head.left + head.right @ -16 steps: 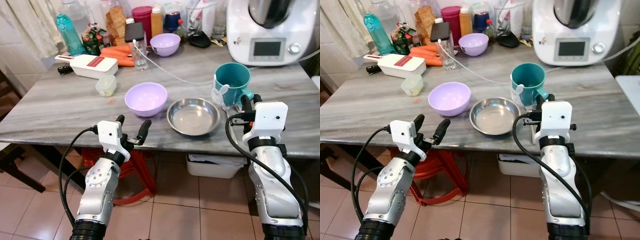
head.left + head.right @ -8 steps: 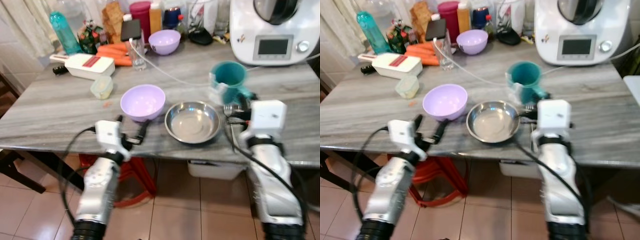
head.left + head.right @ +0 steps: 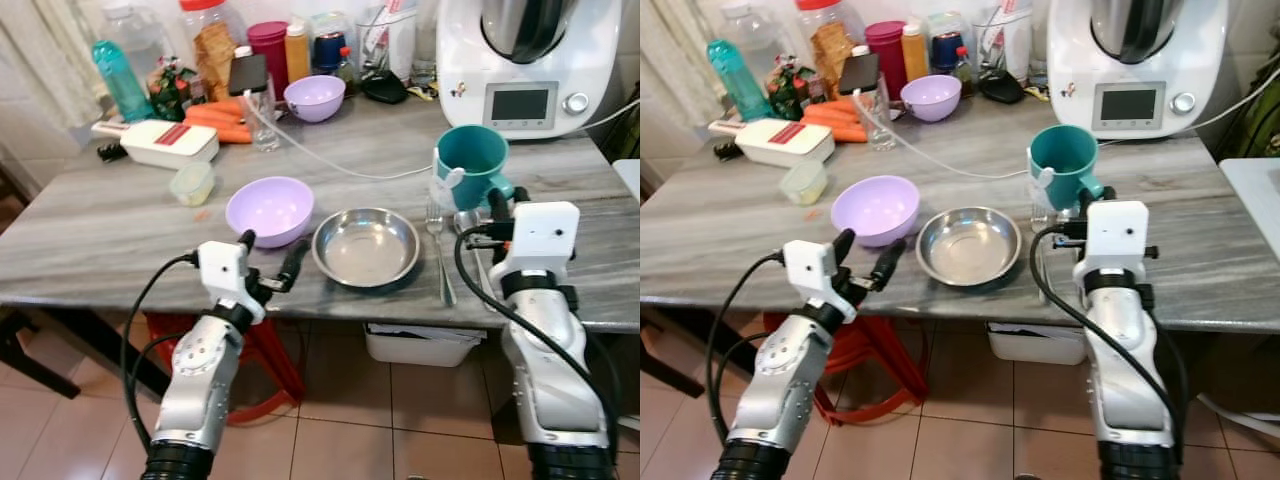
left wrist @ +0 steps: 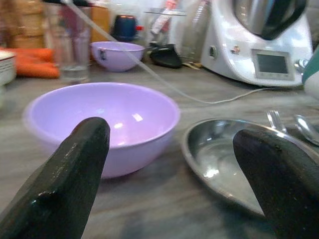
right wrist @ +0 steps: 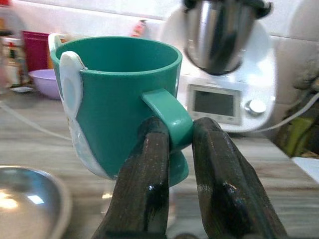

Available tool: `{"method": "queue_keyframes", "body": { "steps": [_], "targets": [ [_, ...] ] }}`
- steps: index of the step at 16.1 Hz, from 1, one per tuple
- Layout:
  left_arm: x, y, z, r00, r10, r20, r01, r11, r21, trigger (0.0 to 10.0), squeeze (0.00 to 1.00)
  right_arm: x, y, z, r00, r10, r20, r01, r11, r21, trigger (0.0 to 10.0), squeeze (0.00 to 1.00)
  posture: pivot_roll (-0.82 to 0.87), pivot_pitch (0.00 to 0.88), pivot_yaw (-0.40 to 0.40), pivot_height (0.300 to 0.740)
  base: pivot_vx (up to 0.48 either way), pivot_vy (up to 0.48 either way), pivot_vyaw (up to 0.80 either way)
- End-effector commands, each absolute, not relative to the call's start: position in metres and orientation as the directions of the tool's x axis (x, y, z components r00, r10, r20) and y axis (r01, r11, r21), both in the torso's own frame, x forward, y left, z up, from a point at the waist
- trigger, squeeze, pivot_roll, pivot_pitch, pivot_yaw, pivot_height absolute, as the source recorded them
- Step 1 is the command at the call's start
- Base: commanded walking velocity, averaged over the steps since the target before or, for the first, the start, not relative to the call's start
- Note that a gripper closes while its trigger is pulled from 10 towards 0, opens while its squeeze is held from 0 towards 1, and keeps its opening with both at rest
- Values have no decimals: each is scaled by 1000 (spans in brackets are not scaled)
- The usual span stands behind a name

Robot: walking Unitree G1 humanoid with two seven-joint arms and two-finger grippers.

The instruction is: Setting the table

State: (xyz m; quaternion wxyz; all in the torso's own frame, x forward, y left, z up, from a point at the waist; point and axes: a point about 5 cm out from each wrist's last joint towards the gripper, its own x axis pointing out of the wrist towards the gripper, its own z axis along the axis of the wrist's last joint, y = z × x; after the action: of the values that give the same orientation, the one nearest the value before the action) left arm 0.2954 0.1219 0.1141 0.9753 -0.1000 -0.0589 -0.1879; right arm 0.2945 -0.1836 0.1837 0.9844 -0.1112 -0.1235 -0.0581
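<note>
While the robot stands at the bench edge, the scene goes view by view:

Head views, what changed: the whole picture has shifted since a second ago, so the camera moved. The teal mug (image 3: 470, 165) moved right, farther from the steel bowl (image 3: 366, 246). A fork (image 3: 437, 240) and a spoon (image 3: 468, 222) now show lying between bowl and mug.

Head views, right arm: the right end effector (image 3: 506, 200) is at the mug's handle, as it was a second ago.

Head views, left arm: the left end effector (image 3: 270, 258) hovers at the bench (image 3: 120, 225) edge, just short of the lilac bowl (image 3: 268, 208).

Left wrist view: both fingers (image 4: 70, 164) stand wide apart, released, nothing between them; the lilac bowl sits ahead, the steel bowl beside it.

Right wrist view: two black fingers (image 5: 144, 174) are clenched on the mug's handle; the mug looks tilted.

Meaning for the task: I judge the mug is secured and ready for moving to its place setting.
</note>
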Motion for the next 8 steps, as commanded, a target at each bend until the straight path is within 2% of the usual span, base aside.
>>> {"method": "queue_keyframes", "body": {
  "steps": [1, 2, 3, 5, 8],
  "targets": [
    [291, 133, 115, 919, -365, 149, 386, 909, -159, 10000, 0, 299, -180, 189, 958, -75, 275, 134, 970, -202, 10000, 0, -133, 85, 115, 740, 0, 0, 0],
    [287, 135, 114, 906, -397, 148, 418, 893, -164, 10000, 0, 301, -182, 190, 959, -77, 274, 135, 970, -201, 10000, 0, -123, 89, 114, 740, 0, 0, 0],
    [275, 137, 111, 858, -496, 136, 513, 845, -155, 10000, 0, 307, -186, 192, 958, -71, 277, 129, 971, -201, 10000, 0, -123, 89, 114, 740, 0, 0, 0],
    [269, 136, 109, 825, -550, 125, 564, 807, -172, 10000, 0, 312, -189, 192, 961, -73, 269, 127, 973, -191, 10000, 0, -113, 90, 110, 740, 0, 0, 0],
    [256, 128, 110, 726, -679, 111, 687, 706, -170, 10000, 0, 332, -203, 194, 966, -87, 242, 131, 977, -170, 10000, 0, -95, 94, 106, 740, 0, 0, 0]
  ]
}}
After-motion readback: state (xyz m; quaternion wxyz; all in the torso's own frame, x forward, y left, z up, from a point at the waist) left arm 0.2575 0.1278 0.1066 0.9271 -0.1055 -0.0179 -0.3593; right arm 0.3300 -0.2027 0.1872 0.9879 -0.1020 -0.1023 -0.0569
